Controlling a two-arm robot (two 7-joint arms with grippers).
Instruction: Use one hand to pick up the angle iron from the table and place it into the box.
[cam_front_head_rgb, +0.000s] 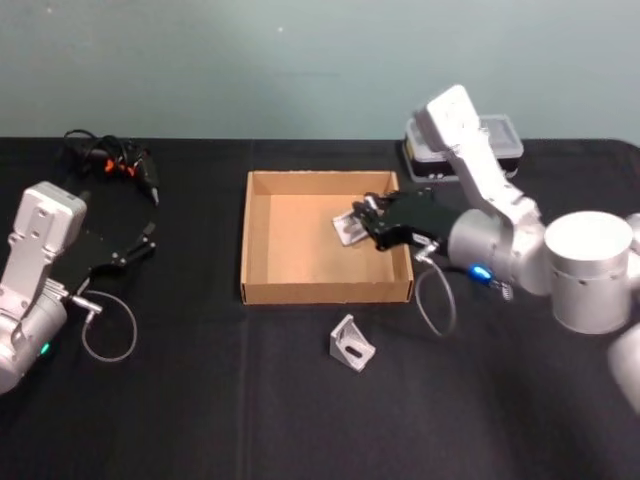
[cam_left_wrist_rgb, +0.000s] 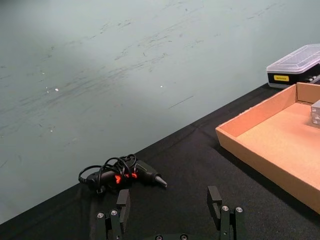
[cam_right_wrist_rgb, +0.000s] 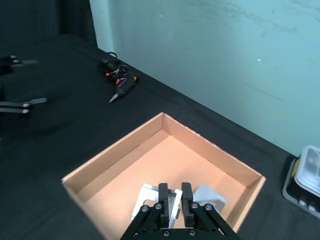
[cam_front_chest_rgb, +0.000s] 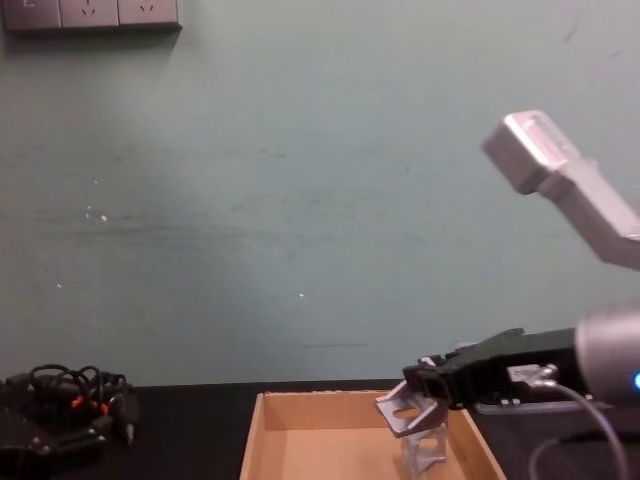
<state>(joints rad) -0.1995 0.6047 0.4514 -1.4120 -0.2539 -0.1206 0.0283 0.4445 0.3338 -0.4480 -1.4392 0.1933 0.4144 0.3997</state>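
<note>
The right gripper (cam_front_head_rgb: 362, 226) pinches an angle iron (cam_front_head_rgb: 347, 229) over the cardboard box (cam_front_head_rgb: 244, 240).

Its fingers (cam_right_wrist_rgb: 163, 196) are pressed onto the silver bracket and hold it tilted at about rim height, over the right part of the box and near the right wall. A second angle iron (cam_front_chest_rgb: 425, 450) stands on the box floor just below and beside it. A third angle iron (cam_front_head_rgb: 352, 345) lies on the black table (cam_front_head_rgb: 200, 400) just in front of the box. Behind the arm sits a black case with a clear lid (cam_front_head_rgb: 500, 140). The left gripper (cam_front_head_rgb: 140, 246) rests at the far left with its fingers spread, near a cable tangle (cam_front_head_rgb: 108, 158).
</note>
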